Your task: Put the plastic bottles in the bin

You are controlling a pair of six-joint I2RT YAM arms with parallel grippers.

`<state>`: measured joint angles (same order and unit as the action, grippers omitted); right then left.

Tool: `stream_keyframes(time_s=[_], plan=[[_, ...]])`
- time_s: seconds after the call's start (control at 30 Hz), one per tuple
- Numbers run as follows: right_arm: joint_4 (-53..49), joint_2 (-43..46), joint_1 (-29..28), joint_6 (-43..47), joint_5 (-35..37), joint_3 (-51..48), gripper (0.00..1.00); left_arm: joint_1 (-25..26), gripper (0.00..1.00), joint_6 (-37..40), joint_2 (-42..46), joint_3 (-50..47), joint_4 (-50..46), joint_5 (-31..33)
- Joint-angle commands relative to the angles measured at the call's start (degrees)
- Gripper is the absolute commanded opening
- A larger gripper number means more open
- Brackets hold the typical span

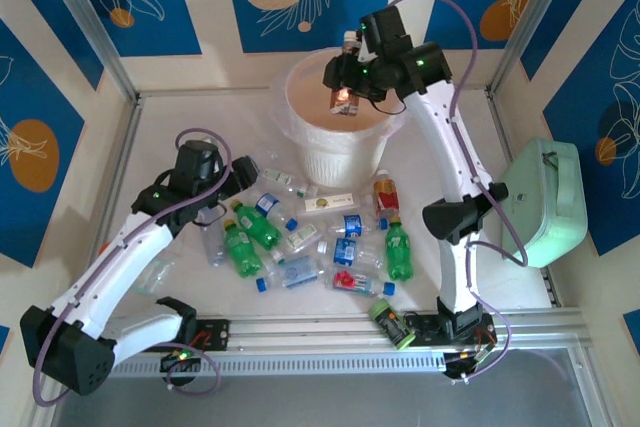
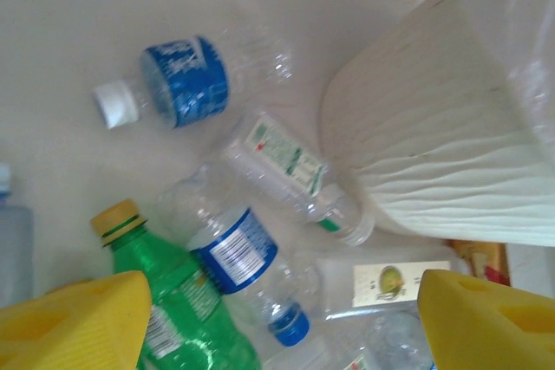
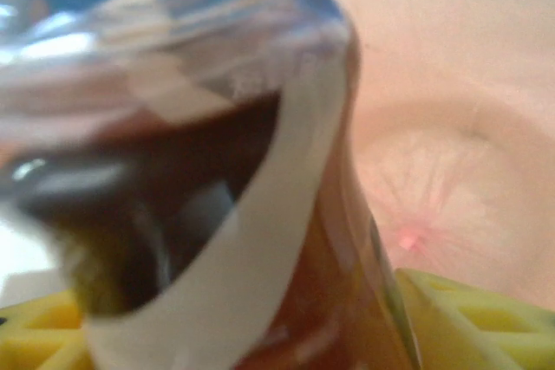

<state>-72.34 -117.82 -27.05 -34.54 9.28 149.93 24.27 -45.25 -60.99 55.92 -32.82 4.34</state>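
Observation:
Several plastic bottles [image 1: 300, 237] lie scattered on the white table in front of the bin [image 1: 300, 77], among them green ones [image 1: 243, 247] and clear blue-labelled ones [image 2: 230, 249]. My left gripper [image 2: 282, 318] hovers open just above this pile, left of the bin's ribbed wall [image 2: 434, 127], with nothing between its yellow fingers [image 2: 78, 318]. My right gripper [image 1: 348, 87] is over the bin's mouth, opening around a brown-labelled bottle [image 3: 260, 214] that looks blurred and spans the gap between the fingers. The bin's lined inside [image 3: 451, 127] lies below it.
A mint-green case [image 1: 545, 197] rests against the right wall beside the right arm. One green bottle [image 1: 390, 325] lies by the right arm's base on the rail. Blue patterned walls close in the table at the back and sides.

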Motion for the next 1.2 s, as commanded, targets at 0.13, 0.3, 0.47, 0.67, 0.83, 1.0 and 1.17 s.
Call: stream_keyframes(time_s=[0.13,0.3,0.47,0.67,0.83,1.0,1.17], plan=[[-0.1,4.3,-2.0,2.0,3.0,-3.6,0.76,-1.0,0.84,-2.5,2.2,-1.6,-8.5,7.3],[-0.1,7.3,-3.3,1.6,3.9,-4.0,0.76,-2.8,0.86,-4.8,2.7,-3.8,-13.6,9.4],[4.7,15.7,-8.2,3.2,6.2,-13.8,0.76,-6.0,0.87,-6.2,4.2,-7.7,-17.1,9.3],[18.3,31.6,-17.5,2.1,4.6,-39.8,0.76,-11.1,0.86,-7.2,2.0,-12.8,-12.7,4.0],[23.1,40.5,-25.6,-0.8,6.4,-56.5,0.76,-12.8,0.84,-5.6,-5.0,-12.6,-6.9,1.4],[25.2,46.9,-29.1,-5.5,6.7,-68.3,0.76,-13.8,0.83,-2.7,-13.4,-10.3,-3.3,1.2],[26.0,49.6,-29.0,-7.3,6.5,-72.9,0.76,-14.3,0.82,-1.7,-18.4,-8.6,-1.3,3.9]])
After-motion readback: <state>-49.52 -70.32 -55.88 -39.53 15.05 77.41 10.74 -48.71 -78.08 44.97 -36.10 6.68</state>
